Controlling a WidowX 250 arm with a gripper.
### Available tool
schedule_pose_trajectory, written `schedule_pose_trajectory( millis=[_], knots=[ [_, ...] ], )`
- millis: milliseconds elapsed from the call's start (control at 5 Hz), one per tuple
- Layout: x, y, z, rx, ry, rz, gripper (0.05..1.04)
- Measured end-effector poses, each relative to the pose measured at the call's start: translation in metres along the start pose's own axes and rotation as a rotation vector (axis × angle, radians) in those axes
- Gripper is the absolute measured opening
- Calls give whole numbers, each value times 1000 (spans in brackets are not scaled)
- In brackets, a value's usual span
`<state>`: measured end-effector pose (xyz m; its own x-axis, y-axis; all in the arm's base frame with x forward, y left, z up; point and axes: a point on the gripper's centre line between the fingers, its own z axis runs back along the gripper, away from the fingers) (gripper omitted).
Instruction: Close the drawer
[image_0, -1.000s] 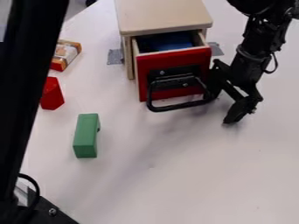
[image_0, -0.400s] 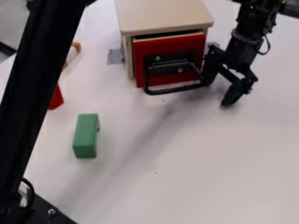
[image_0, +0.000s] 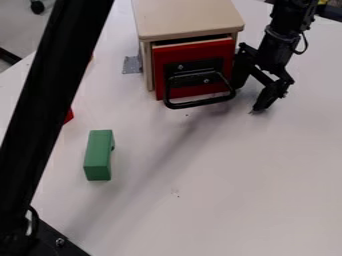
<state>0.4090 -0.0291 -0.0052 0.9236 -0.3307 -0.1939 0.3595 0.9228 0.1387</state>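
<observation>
closing of the drawer (image_0: 194, 53), judged to be at its final stage. the drawer sits in the upright wooden cabinet (image_0: 187, 20) at the far side of the desk (image_0: 207, 200), its red front facing the near side. most of the drawer is inside; a pale strip of its rim shows above and behind the front, and the front appears to stand slightly proud of the cabinet. done: nearly all of the closing. left: apparently a short push inward, until the front lies against the cabinet's face. the black handle (image_0: 200, 103) juts out from the front, above the desk.

the end effector (image_0: 248, 95) is beside the drawer's edge, on the side away from the green block (image_0: 99, 156). its fingers are spread apart, with nothing held between them; one is next to the red front, the other stands out over the desk. whether the nearer finger touches the drawer cannot be told. the final push would probably call for firm contact with the front; a finger placed too far out might slide past its edge and leave the drawer ajar.
</observation>
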Motion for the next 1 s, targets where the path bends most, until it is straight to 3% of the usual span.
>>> schedule_pose_trajectory(
  millis=[400,600,1000],
  knots=[
    [0,-6,-2,-62,3,-16,1000],
    [-16,-25,1,-79,-21,-76,1000],
    [-76,-104,3,-15,-60,-314,999]
  ],
)
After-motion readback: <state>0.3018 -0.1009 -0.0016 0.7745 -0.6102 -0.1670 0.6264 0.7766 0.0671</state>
